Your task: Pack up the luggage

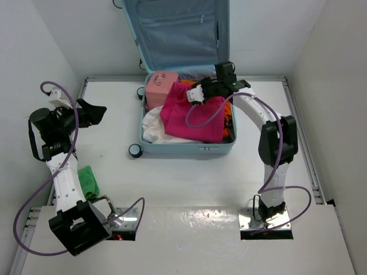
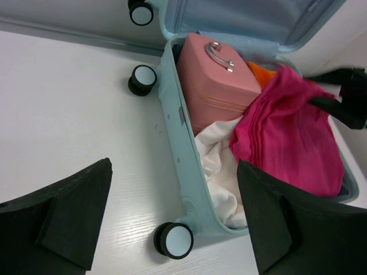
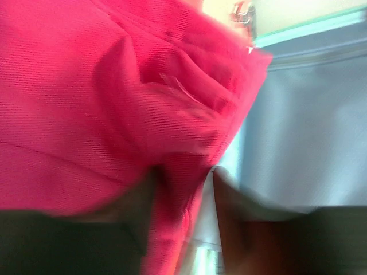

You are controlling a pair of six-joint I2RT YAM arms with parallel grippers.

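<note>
Top view, task item: the luggage point(image 1: 183, 150), a pale aqua-blue hard-shell suitcase, lies open at the far middle of the white table point(image 1: 189, 183). Its lid point(image 1: 178, 34) stands upright against the back wall.
Top view, contents: a small pink boxy vanity case point(image 1: 161, 86) sits in the far-left corner. A crumpled white cloth point(image 1: 152, 130) lies near left. A magenta cloth point(image 1: 192, 117) is heaped across the middle, and an orange item point(image 1: 229, 112) peeks out at its right.
Top view, right gripper point(image 1: 198, 94): over the magenta cloth's far edge.
Top view, left gripper point(image 1: 94, 112): fingers spread wide, holding nothing, well apart to the left of the luggage.
Top view, surroundings: a folded green cloth point(image 1: 88, 180) lies beside the left arm. White walls close three sides, and tabletop shows between the luggage and the arm bases.
Left wrist, edge: black wheels with pale hubs point(image 2: 174, 239) jut from the luggage's left wall. A silver metal handle point(image 2: 221, 54) tops the vanity case.
Right wrist, grip: the picture is blurred. A fold of magenta cloth hangs between narrowly parted fingers, and I cannot tell whether they clamp it. Pale blue fabric lining point(image 3: 304, 132) shows at right.
</note>
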